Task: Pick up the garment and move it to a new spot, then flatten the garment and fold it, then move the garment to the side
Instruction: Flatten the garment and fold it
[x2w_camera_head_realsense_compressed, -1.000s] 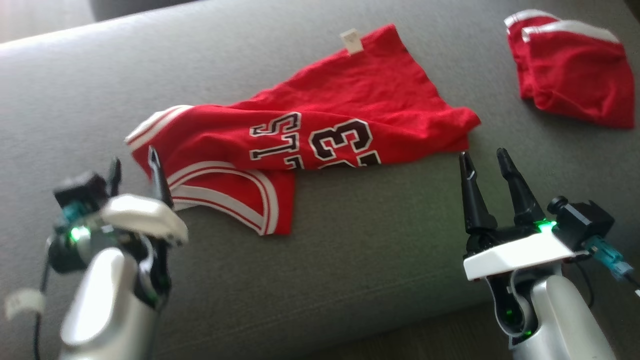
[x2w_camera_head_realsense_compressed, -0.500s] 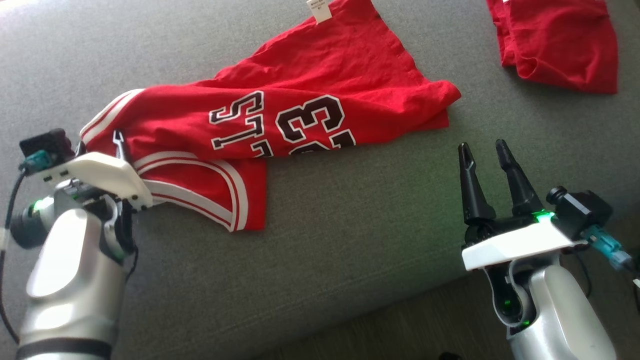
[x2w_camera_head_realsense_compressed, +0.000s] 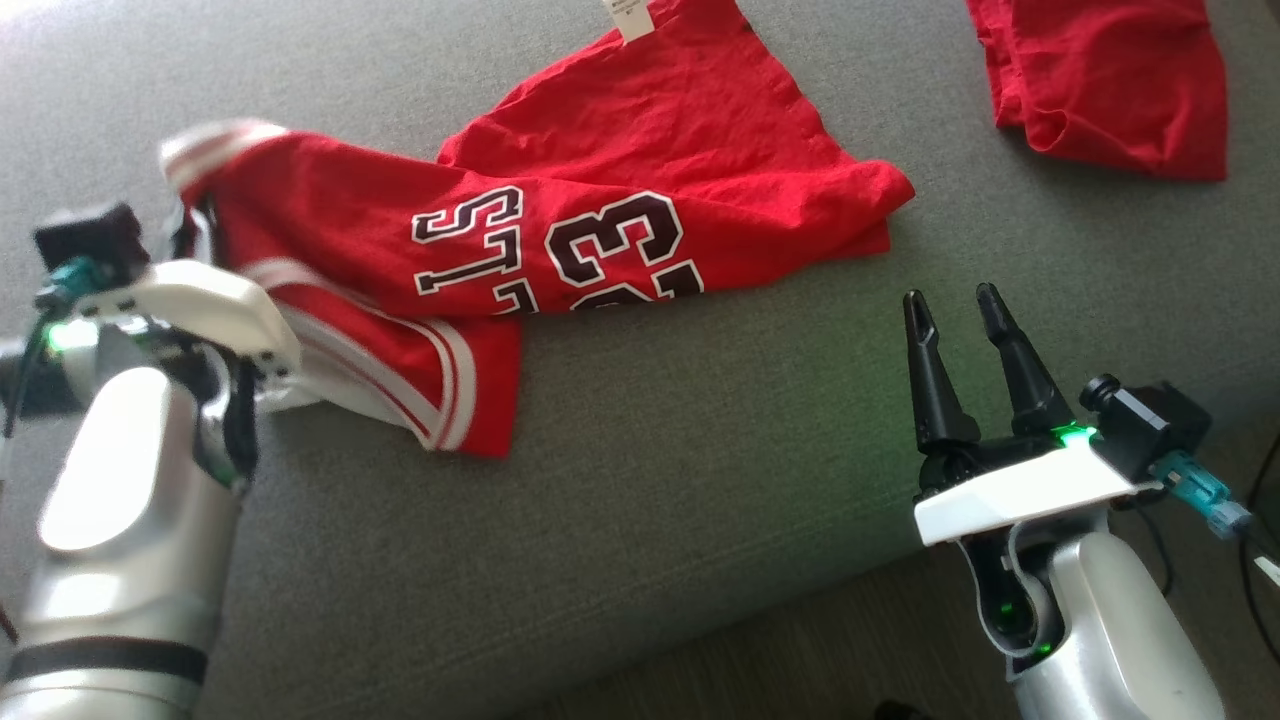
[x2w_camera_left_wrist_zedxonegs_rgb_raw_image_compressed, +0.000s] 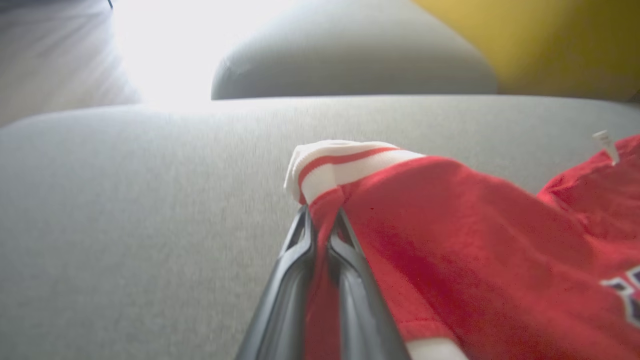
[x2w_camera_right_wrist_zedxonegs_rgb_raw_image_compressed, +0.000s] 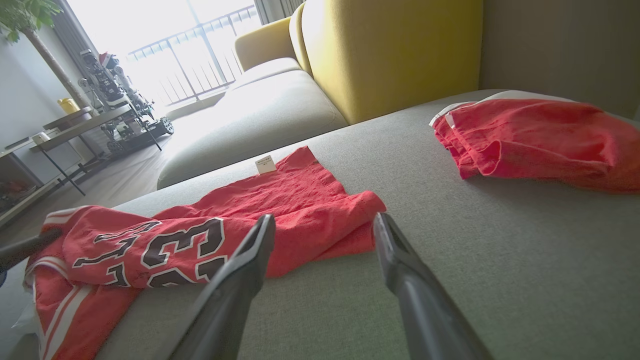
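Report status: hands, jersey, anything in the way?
Left hand shut on the jersey at its striped edge. Right hand open, empty. Jersey crumpled on couch, not folded. Second red garment lies apart, nothing blocking.

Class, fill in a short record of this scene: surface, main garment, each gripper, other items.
Surface: grey cushion
Main garment: red jersey, crumpled, number 23 showing
Left gripper: shut on the red jersey beside its white striped trim
Right gripper: open, over the grey cushion, apart from the red jersey
Other: second red garment, far right
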